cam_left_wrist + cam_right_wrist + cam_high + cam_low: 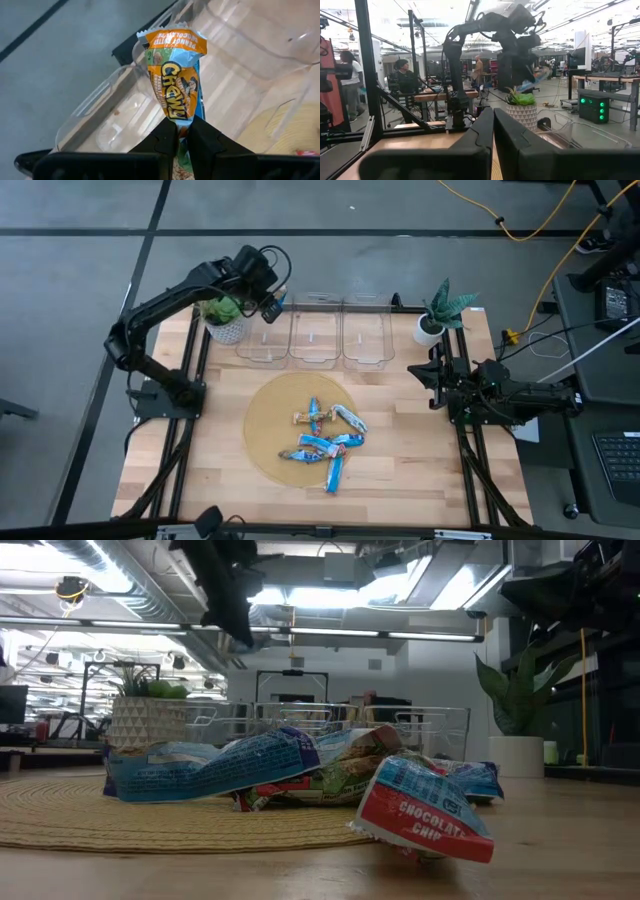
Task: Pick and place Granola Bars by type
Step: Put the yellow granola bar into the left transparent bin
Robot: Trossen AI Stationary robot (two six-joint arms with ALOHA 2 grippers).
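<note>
Overhead, the left gripper [274, 305] is hanging above the leftmost of three clear bins [264, 335] at the table's [400, 455] far edge, just beside a potted plant in a white pot [227, 320]; a bit of blue wrapper is showing at its tip. The remaining granola bars [328, 440] are lying in a loose pile on a round woven mat [270, 415] in the middle of the table, one bar reaching past the mat's near rim. The right gripper [420, 370] is waiting at the table's right side, near a second plant in a white pot [430, 328].

Level with the tabletop, the pile is filling the foreground: a blue bar [215, 768] is lying across the mat, and a bar with a red end [425, 812] marked chocolate chip is resting on the bare wood just beside the mat. The bins are standing behind the pile.

Through the left wrist camera, the dark fingers [162, 142] are clamping the lower end of a peanut butter bar [175, 82], blue with an orange end, which is standing upright above the clear bin.

Through the right wrist camera, the right arm's own fingers [480, 132] are pressing together with nothing between them. Farther off, the left arm is holding its bar over the plant and bins, and people are standing in the room behind.
</note>
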